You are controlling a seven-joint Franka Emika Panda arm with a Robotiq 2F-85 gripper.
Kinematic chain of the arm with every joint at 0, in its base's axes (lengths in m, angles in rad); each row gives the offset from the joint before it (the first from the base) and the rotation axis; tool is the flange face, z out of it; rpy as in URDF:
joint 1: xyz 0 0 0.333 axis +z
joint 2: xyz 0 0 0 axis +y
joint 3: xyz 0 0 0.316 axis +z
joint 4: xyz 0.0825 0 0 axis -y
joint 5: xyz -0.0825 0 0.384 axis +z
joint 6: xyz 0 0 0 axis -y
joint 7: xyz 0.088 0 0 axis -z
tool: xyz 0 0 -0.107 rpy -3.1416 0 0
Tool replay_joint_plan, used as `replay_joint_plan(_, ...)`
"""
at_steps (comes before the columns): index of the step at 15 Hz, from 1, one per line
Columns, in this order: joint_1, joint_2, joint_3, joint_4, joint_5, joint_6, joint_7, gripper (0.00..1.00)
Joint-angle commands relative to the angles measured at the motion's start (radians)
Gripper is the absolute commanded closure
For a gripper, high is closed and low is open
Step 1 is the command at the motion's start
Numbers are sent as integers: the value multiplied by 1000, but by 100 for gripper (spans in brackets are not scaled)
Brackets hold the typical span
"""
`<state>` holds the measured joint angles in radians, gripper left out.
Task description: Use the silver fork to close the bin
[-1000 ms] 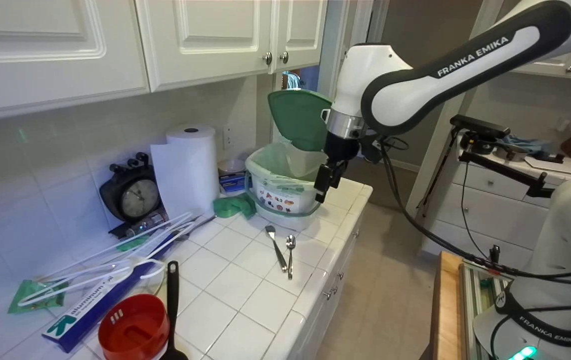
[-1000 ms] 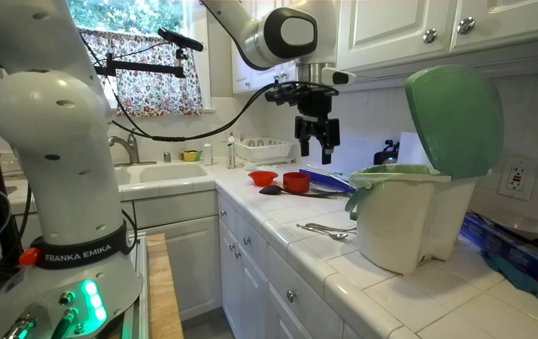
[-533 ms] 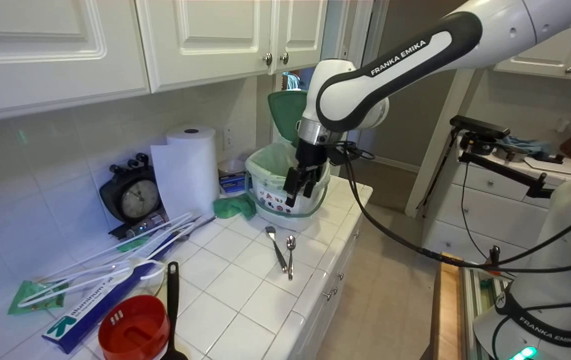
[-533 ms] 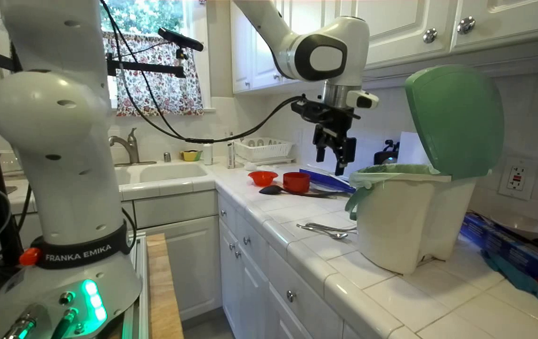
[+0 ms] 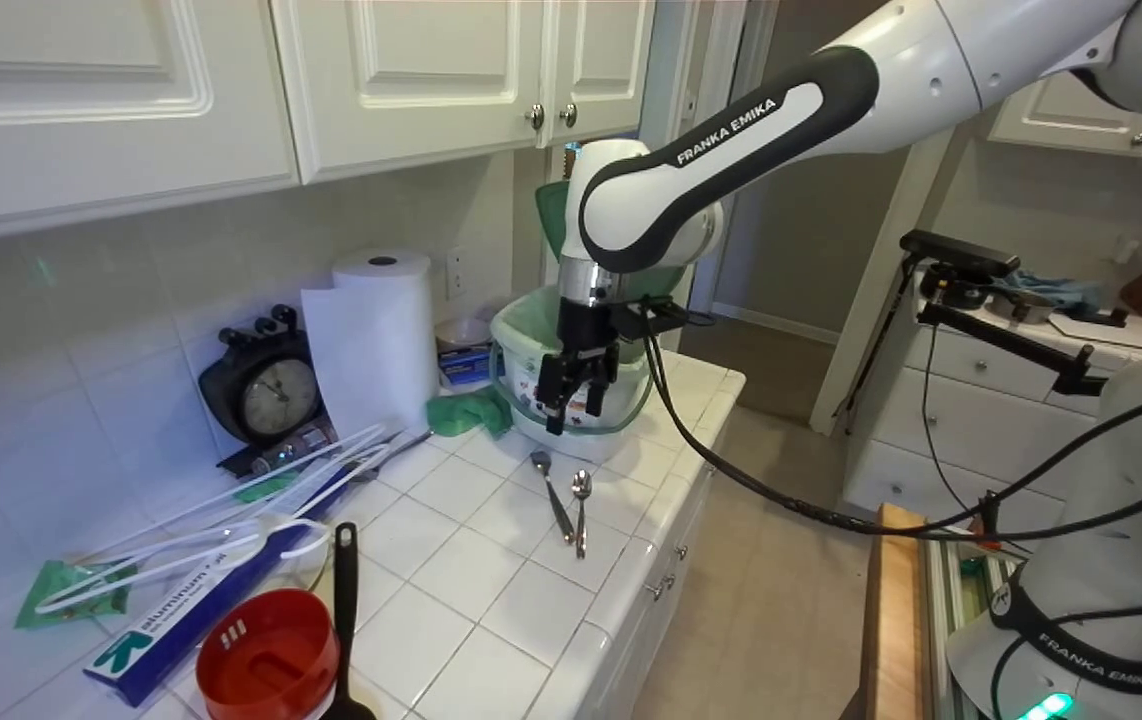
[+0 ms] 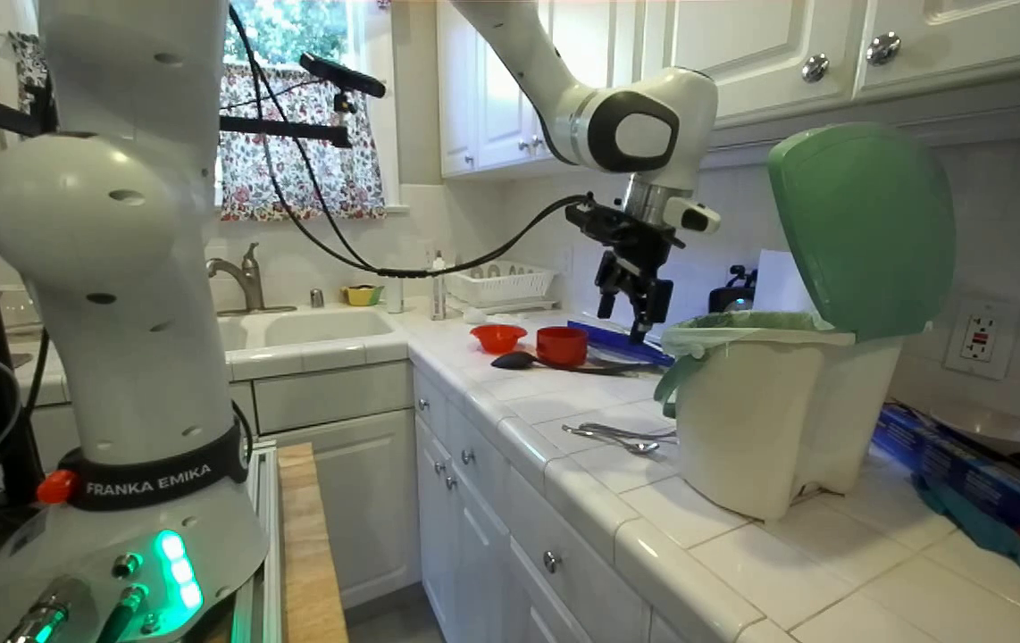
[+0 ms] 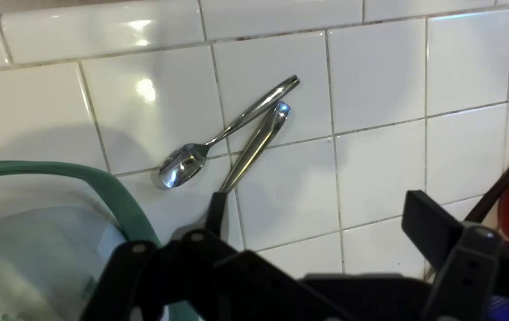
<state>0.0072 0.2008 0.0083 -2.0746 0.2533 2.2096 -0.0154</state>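
a: where is the gripper (image 5: 575,417) now?

b: lower than a second ago, and further in from the front edge of the counter (image 5: 476,600). in an exterior view it hangs before the middle of the bin (image 5: 521,388); earlier it was over on the side toward the front edge.

a: and how does it stand?

b: wide. in the wrist view its two fingers (image 7: 430,227) are well apart.

a: what about the fork (image 5: 559,515)?

b: it lies on the counter, nearer the front edge than the back edge, handle pointing away from the bin. in the wrist view one finger hides most of its head. the spoon (image 7: 245,117) lies just beside it, closer to the front edge; whether they touch, i cannot tell.

a: have those moved?

b: both lie where they lay. the bin also stands as before, near a corner of the counter, its green lid (image 6: 872,228) raised.
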Motion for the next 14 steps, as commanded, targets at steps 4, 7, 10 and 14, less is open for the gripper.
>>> replay_joint_plan(4,-5,34,15,35,-2,-25,1,0)
replay_joint_plan(7,-2,26,6,29,-18,12,36,0)
replay_joint_plan(10,-6,25,2,26,-3,66,49,0)
replay_joint_plan(14,-1,47,4,42,-8,89,82,0)
